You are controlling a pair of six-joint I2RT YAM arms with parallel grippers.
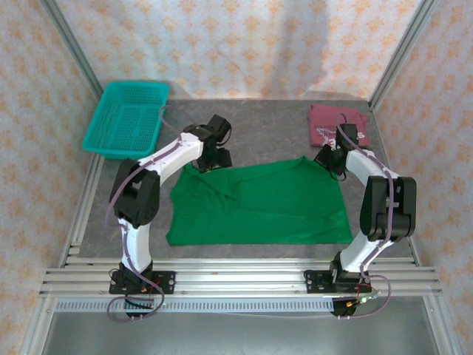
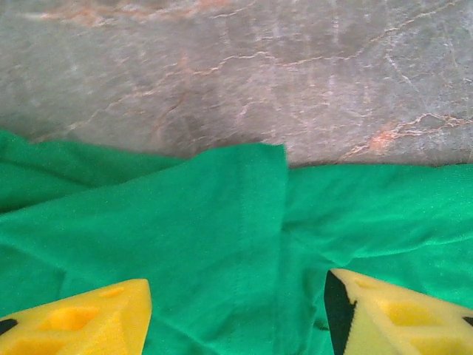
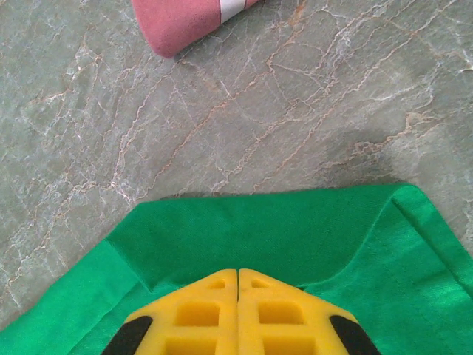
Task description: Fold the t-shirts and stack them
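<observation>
Got green t-shirt (image 1: 259,203) spread open mid-table, mostly flat, with wrinkles running in from its 11 o'clock corner. Found maroon t-shirt (image 1: 336,122) at 1 o'clock from it, folded into a small block, apart from the green cloth, near the far right corner of the table (image 1: 259,118).

Seeing left gripper (image 1: 214,155) over the 11 o'clock corner of the green t-shirt. Left wrist cam showing yellow fingers (image 2: 81,322) spread wide with nothing between them. Hemmed flap of green lying flat underneath, bare marbled table at 12 o'clock past the cloth edge.

Seeing right gripper (image 1: 332,159) at the 1 o'clock corner of the green t-shirt. Right wrist cam showing fingers (image 3: 199,314) pressed together, no gap, tips held above a turned-over flap of green. Can't tell whether any cloth is pinched. Maroon edge with a white strip at 11 o'clock in that view, well apart from the green.

Also noting teal mesh basket (image 1: 137,84) at 10 o'clock from the green t-shirt, at the far left table edge, clear of both shirts.
</observation>
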